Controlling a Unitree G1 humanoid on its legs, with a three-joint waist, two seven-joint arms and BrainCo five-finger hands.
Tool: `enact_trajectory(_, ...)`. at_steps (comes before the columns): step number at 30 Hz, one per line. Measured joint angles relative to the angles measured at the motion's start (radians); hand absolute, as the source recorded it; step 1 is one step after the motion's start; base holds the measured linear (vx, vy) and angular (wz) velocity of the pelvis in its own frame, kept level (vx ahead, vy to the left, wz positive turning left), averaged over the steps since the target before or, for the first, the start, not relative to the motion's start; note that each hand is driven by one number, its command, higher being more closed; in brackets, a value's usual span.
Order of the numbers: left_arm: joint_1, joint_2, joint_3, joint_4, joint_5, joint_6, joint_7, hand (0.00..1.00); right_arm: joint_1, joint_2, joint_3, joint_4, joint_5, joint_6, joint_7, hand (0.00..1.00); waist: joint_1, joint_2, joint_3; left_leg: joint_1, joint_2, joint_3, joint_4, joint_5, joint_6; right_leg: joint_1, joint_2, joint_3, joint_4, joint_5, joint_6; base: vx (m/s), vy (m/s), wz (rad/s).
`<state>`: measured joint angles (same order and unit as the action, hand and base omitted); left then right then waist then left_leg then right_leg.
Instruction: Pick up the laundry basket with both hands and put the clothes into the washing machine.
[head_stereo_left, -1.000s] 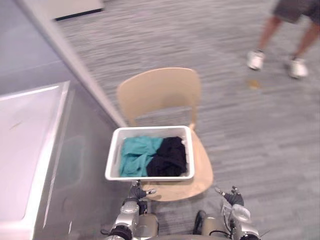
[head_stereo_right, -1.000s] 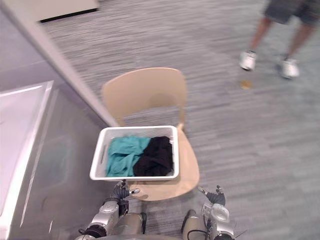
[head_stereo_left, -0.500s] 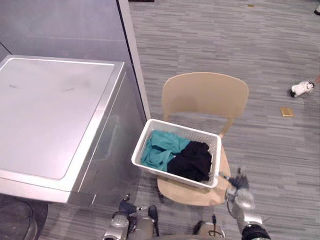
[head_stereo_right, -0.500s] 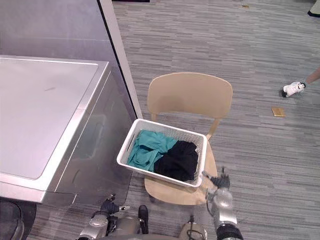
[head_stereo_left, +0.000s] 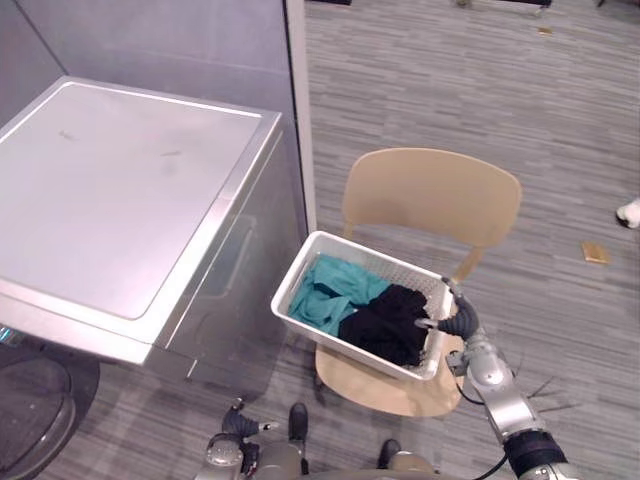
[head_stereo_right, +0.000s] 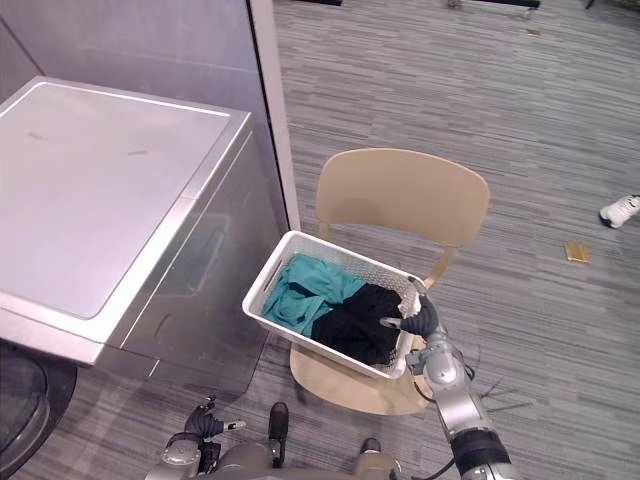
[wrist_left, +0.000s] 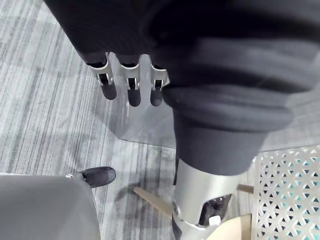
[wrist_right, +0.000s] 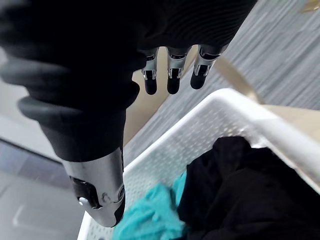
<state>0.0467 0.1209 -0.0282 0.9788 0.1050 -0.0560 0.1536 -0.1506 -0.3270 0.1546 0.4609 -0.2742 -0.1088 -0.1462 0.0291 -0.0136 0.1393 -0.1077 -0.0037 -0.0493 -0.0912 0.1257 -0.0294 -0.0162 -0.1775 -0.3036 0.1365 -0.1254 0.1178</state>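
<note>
The right hand's (head_stereo_right: 422, 320) fingers (wrist_right: 170, 82) are straight and loosely spread, holding nothing. They hang just over the rim at the right short end of the basket (head_stereo_left: 300, 275), with the thumb reaching in above the black piece (head_stereo_left: 385, 325). Whether any fingertip touches the plastic I cannot tell.

The left hand (head_stereo_left: 236, 428) is low, close to the robot and over the floor (head_stereo_left: 450, 90). Its fingers (wrist_left: 129, 87) are also relaxed and empty, well apart from the basket, whose near corner shows past them in the left wrist view.

The basket sits on the chair (head_stereo_left: 430, 195) seat. Its long axis runs left to right, with the right end swung a little toward the robot. The clothes are inside — a teal piece (head_stereo_left: 325, 295) toward the left end, the black one toward the right. The washer (head_stereo_left: 130, 190) stands just left of the chair.

So the right hand is much the nearer, already at its end. The left end lies up and away from the left hand, on the washer side. My judgement is that the lift waits on that arm — it has to reach the far short end so the two hands face each other along the basket's length. Lifting from the right end alone would probably tip the basket.
</note>
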Motion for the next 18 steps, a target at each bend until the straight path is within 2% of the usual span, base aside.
enact_trajectory(2,-0.006,-0.002,-0.002,-0.001,0.008,-0.004,0.000,0.00,-0.063,-0.013,0.052,0.050,-0.015,-0.001,0.001,0.00,0.017,0.012,0.012,-0.010,-0.004,-0.020,-0.002,0.007,0.001,0.003,0.000,-0.020,-0.004,0.000,0.000,0.00,0.000,0.44)
enact_trajectory(5,-0.010,-0.005,-0.001,-0.007,0.017,-0.015,0.000,0.00,-0.185,-0.037,0.121,0.141,-0.023,-0.001,0.005,0.00,0.024,0.052,0.048,-0.047,-0.013,-0.090,-0.002,0.032,-0.001,0.010,0.002,-0.088,-0.014,0.000,0.000,-0.02,-0.016,0.64)
enact_trajectory(8,-0.021,-0.005,-0.001,-0.015,0.017,-0.018,0.001,0.00,-0.323,-0.054,0.155,0.251,-0.030,0.001,0.007,0.00,0.067,0.086,0.101,-0.100,-0.009,-0.142,-0.002,0.056,-0.011,-0.017,0.015,-0.136,-0.013,0.003,-0.005,-0.07,-0.037,0.48)
enact_trajectory(12,-0.027,-0.001,0.013,-0.025,0.009,-0.021,0.005,0.00,-0.512,-0.092,0.194,0.389,-0.029,0.004,-0.008,0.00,0.105,0.092,0.193,-0.166,0.006,-0.198,-0.002,0.090,-0.033,-0.067,0.029,-0.169,0.012,-0.003,-0.024,-0.07,-0.042,0.35)
enact_trajectory(16,-0.030,-0.006,0.020,-0.025,-0.019,-0.028,0.004,0.00,-0.621,-0.149,0.246,0.466,-0.030,0.011,-0.027,0.00,0.140,0.100,0.242,-0.222,0.003,-0.226,-0.001,0.109,-0.043,-0.144,0.015,-0.168,0.086,-0.031,-0.034,-0.06,-0.001,0.19)
enact_trajectory(18,-0.033,-0.010,0.021,-0.027,-0.035,-0.035,0.006,0.00,-0.667,-0.164,0.259,0.527,-0.030,0.023,-0.030,0.00,0.153,0.102,0.249,-0.276,-0.004,-0.251,-0.001,0.123,-0.051,-0.220,-0.006,-0.177,0.162,-0.066,-0.031,-0.07,0.017,0.24)
